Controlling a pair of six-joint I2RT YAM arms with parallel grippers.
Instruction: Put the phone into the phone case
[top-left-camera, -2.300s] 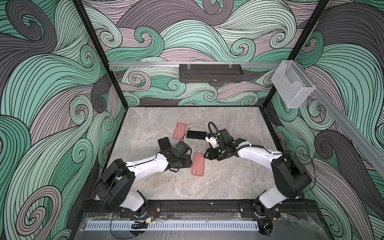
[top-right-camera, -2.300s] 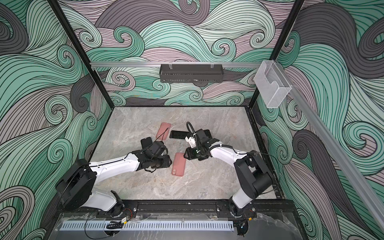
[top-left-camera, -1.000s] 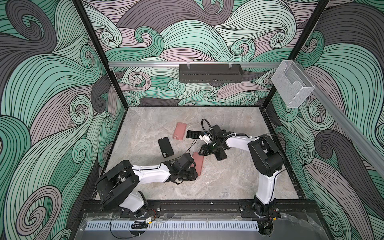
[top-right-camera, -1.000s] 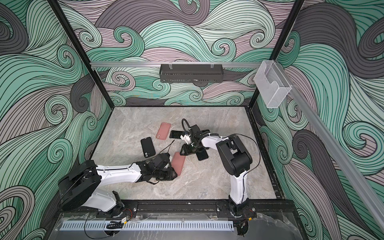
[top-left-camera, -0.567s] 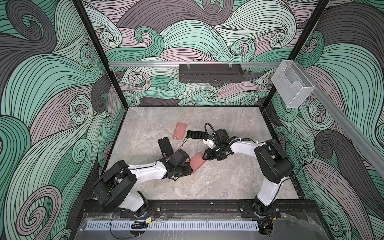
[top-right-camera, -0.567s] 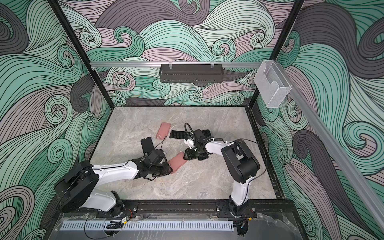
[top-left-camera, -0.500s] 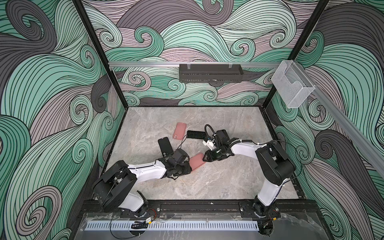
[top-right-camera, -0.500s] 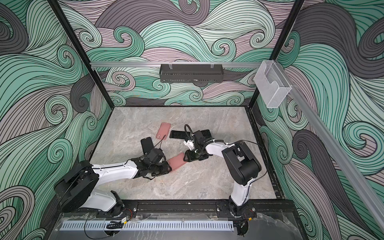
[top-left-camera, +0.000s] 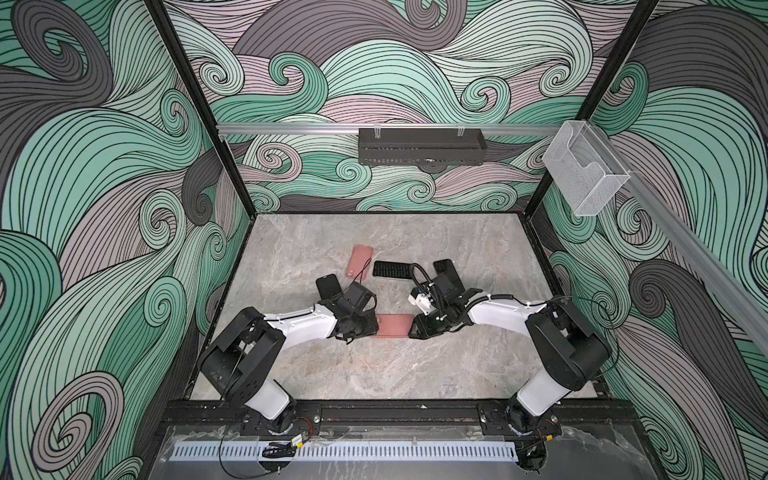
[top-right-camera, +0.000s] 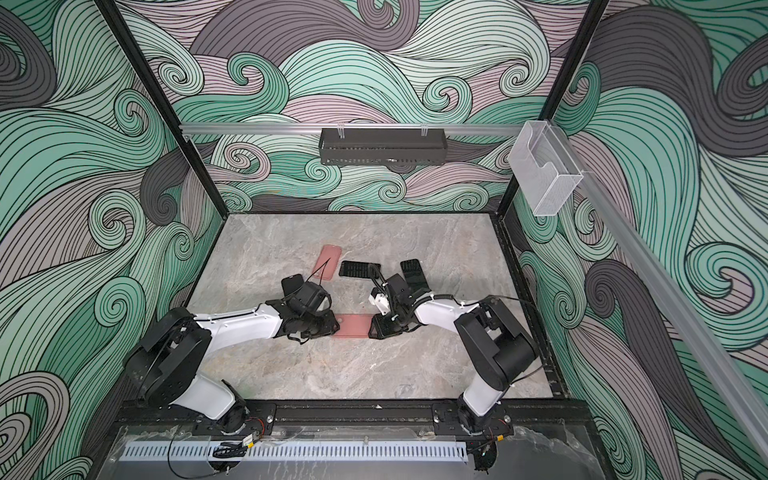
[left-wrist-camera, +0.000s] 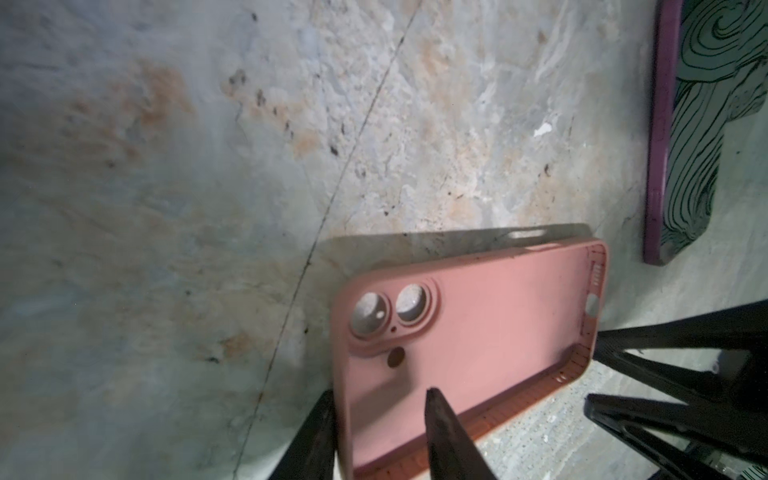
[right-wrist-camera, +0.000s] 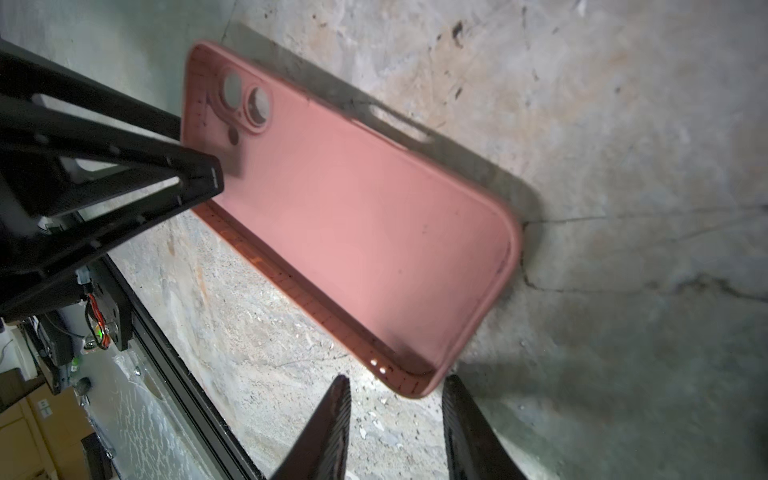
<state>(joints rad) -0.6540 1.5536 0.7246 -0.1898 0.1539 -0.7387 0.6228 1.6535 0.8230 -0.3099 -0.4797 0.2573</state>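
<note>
Table (top-left-camera: 374, 374): judged step is steadying the phone case (top-left-camera: 395, 325) so a phone can drop in. Best done by keeping it open side up, both ends braced lightly, rim not crushed.

The case lies mid-table, long axis 9 to 3 o'clock. A dark phone (top-left-camera: 444, 265) rests apart, at 1 o'clock of the right gripper (right-wrist-camera: 397, 379). That gripper, spread and holding nothing, brackets the 3 o'clock corner. The left gripper (left-wrist-camera: 379, 395), part spread, straddles the 9 o'clock end wall.
</note>
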